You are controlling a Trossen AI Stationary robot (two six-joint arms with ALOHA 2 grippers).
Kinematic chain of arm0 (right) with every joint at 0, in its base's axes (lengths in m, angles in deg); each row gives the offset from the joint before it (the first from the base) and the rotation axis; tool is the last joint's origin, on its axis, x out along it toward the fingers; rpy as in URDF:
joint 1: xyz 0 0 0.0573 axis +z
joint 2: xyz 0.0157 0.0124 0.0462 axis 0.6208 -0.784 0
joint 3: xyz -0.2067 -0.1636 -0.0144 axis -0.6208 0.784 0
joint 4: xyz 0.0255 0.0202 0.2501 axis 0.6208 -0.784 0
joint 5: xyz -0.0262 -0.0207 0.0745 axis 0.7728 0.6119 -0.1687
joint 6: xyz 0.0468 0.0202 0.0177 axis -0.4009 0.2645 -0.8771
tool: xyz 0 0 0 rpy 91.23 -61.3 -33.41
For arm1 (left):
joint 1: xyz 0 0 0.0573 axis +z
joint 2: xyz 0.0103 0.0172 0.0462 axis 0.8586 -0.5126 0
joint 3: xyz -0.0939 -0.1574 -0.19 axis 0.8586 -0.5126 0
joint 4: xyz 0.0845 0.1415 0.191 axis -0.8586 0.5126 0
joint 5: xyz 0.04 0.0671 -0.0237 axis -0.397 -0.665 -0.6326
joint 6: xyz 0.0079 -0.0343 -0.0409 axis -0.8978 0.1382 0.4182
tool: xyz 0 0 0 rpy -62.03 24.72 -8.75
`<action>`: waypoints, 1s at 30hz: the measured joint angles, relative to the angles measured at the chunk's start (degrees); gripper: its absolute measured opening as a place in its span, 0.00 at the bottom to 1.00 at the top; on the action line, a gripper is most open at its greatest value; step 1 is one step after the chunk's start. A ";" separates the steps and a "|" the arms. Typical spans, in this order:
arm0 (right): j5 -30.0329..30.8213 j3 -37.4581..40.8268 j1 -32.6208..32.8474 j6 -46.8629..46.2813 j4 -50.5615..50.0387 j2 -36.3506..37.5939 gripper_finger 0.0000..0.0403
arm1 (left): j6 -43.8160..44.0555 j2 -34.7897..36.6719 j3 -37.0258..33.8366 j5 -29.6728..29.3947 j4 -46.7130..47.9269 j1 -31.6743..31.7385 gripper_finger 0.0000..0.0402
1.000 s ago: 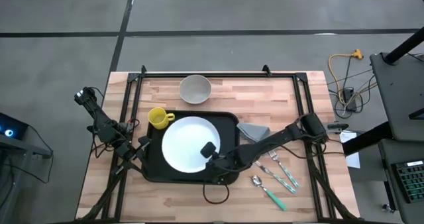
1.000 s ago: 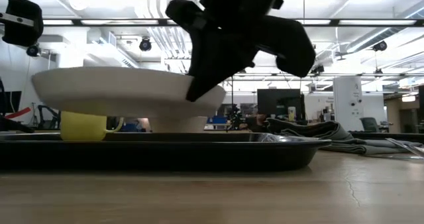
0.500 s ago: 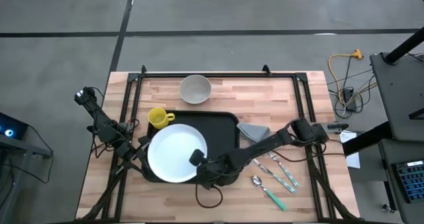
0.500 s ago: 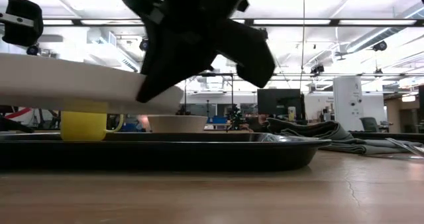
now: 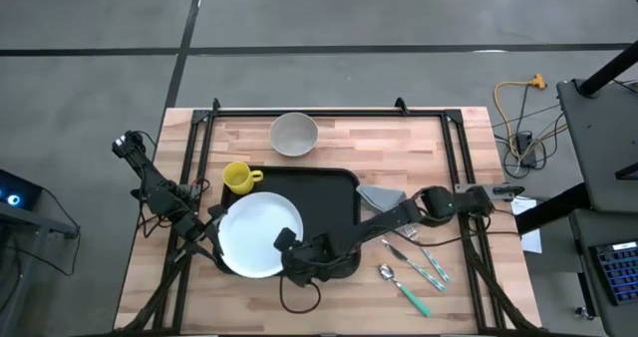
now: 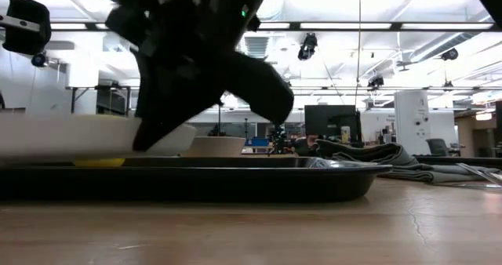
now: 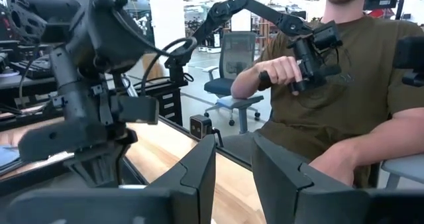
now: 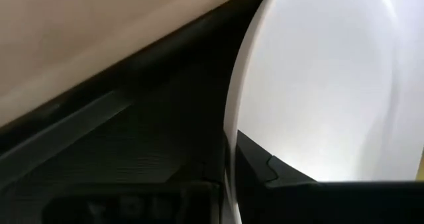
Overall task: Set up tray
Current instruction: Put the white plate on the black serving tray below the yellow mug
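High view: black tray (image 5: 334,192) lies at the middle of the tabletop (image 5: 449,307), nearer its front edge. White plate (image 5: 257,237) sits over the tray's front-left corner, its rim overhanging the tray's left and front edges. Right gripper (image 5: 289,245) reaches across the tray from the right and is closed on the plate's right rim. Yellow mug (image 5: 238,177) stands in the tray's back-left corner; grey bowl (image 5: 294,134) near the tabletop's back edge. Grey cloth (image 5: 381,196) touches the tray's right edge; cutlery (image 5: 417,267) lies toward the front-right corner. Left gripper (image 5: 204,225) waits at the tabletop's left edge, just beside the plate.

Low view: plate (image 6: 70,136) held low over the tray (image 6: 188,179); whether it touches cannot be told. Right gripper (image 6: 157,128) clamps its rim.

Left wrist view: left gripper's fingers (image 7: 199,174) stand apart, nothing between them. A seated person (image 7: 331,85) beyond the table holds a control handle.

Right wrist view: plate rim (image 8: 232,118) pinched by the fingers (image 8: 278,174), dark tray (image 8: 132,138) beneath.
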 joint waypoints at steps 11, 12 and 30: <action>-0.23 -1.58 -0.51 -0.39 -0.05 -1.56 0.02 | -0.02 0.04 0.00 -0.02 -0.01 0.02 0.20; -0.24 -1.57 -0.57 -0.35 -0.05 -1.82 0.02 | -0.01 0.04 0.00 -0.02 0.04 0.00 0.20; -0.54 -1.55 -1.34 -2.11 1.58 -2.71 0.02 | -0.02 0.04 0.00 -0.02 0.00 0.00 0.20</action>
